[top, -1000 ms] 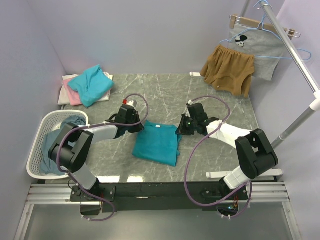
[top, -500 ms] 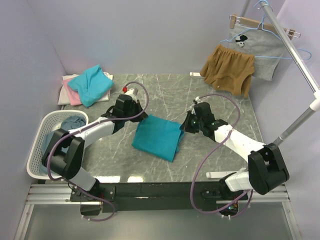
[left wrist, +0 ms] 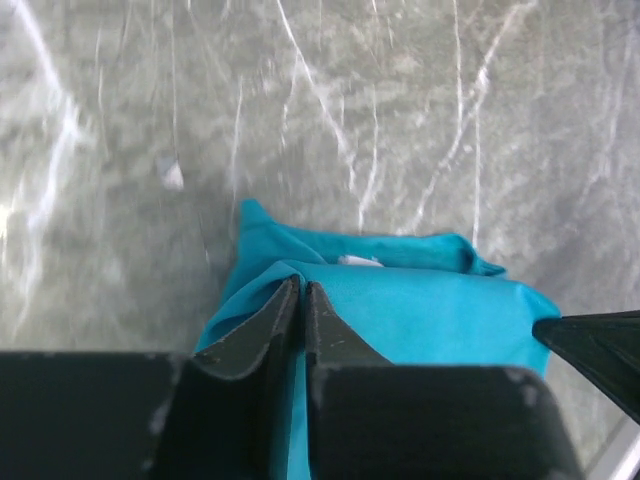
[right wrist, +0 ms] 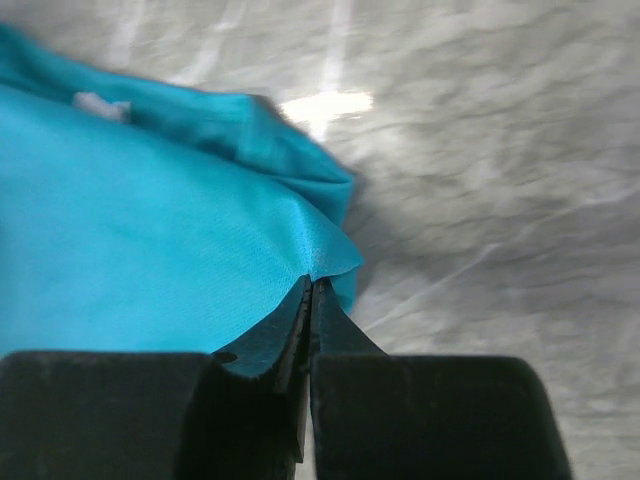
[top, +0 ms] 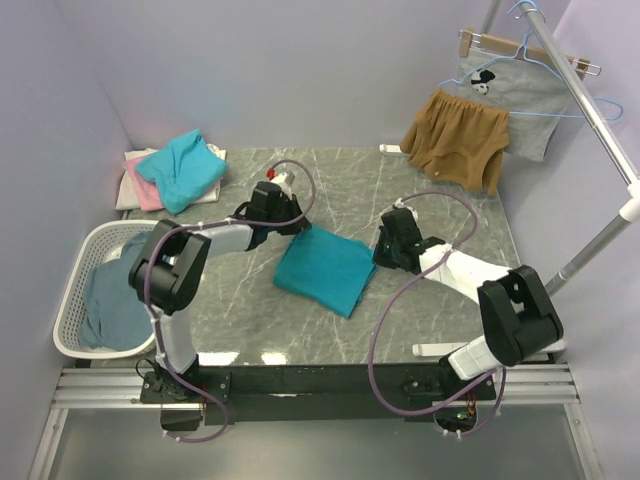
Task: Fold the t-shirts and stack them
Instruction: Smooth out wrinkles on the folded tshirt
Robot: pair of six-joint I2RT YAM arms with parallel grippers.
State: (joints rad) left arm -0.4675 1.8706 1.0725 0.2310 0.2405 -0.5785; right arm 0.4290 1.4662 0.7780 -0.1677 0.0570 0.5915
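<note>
The folded teal t-shirt [top: 325, 268] lies in the middle of the table [top: 420, 200]. The left gripper [top: 296, 228] pinches its corner at 11 o'clock, the right gripper [top: 378, 257] its corner at 3 o'clock, both with jaws narrow on the cloth. I judge the fold is done; next comes a slight nudge to the right on the table, then both corners let go. The layers underneath are hidden, so its neatness I cannot tell
</note>
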